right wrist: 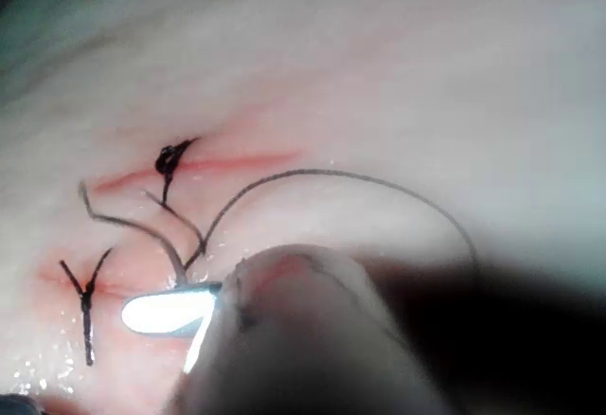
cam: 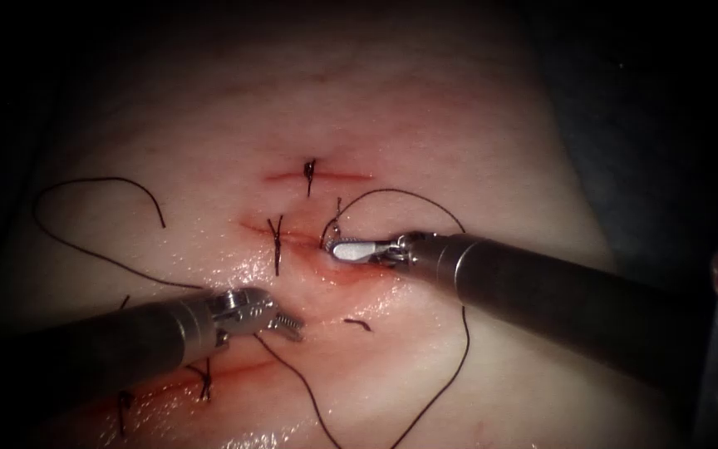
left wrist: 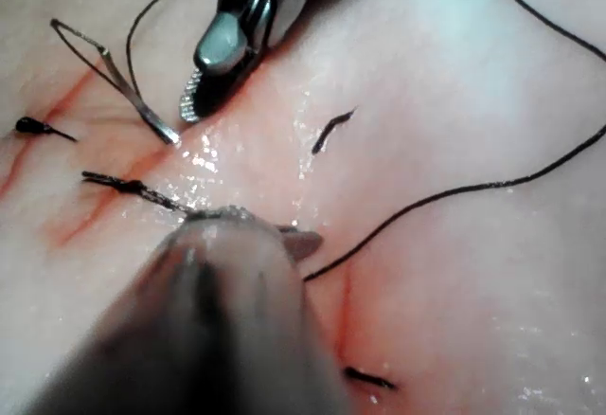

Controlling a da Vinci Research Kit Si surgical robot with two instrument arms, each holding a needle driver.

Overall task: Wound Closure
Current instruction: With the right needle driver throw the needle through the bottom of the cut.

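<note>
Needle (cam: 331,223) – thin, curved, standing on the middle cut (cam: 301,237) toward its right end, right of a knotted stitch (cam: 277,237). Its near end meets the tissue (cam: 459,150) at the cut line. Whether that end is buried cannot be told. The far end rises free, with the long axis running near to far.

Right pincer (cam: 346,249): released, grasping nothing. In the left wrist view its two jaws stand apart, with their tips just right of the needle's near end. This arm is by judgement the nearer one to the needle.

Thread (cam: 464,349) runs from the needle in a loop under the right shaft, sweeps near, then returns left to the left pincer (cam: 288,323).

Left pincer: near and left of the needle, apart from it. The thread passes at its tip – whether it grips the thread cannot be told.

A cut end of thread (cam: 357,324) lies between the tools. Open tissue lies far and right of the needle.
</note>
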